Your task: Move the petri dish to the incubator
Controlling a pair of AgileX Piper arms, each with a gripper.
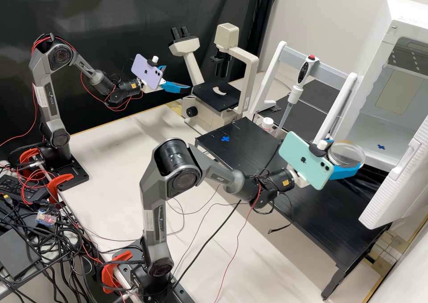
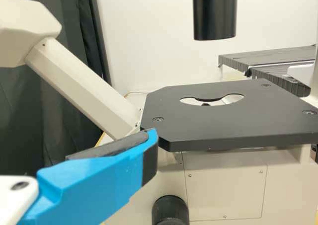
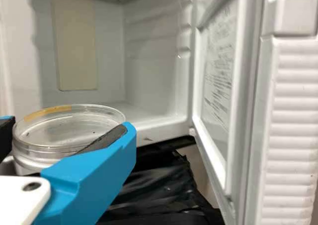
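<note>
My right gripper is shut on the clear petri dish, holding it level just outside the incubator's opening. In the right wrist view the petri dish, with a yellowish strip on its rim, sits between the blue fingers of the right gripper; the incubator's chamber lies beyond. My left gripper stands open and holds nothing, beside the microscope. From its own wrist view, the left gripper has one blue finger showing in front of the microscope's black stage.
The incubator door hangs open, close to the right gripper's side. Behind the black platform stand a white frame with a pipette and a small white-capped bottle. The microscope is beyond the platform's left end; blue tape marks platform and chamber floor.
</note>
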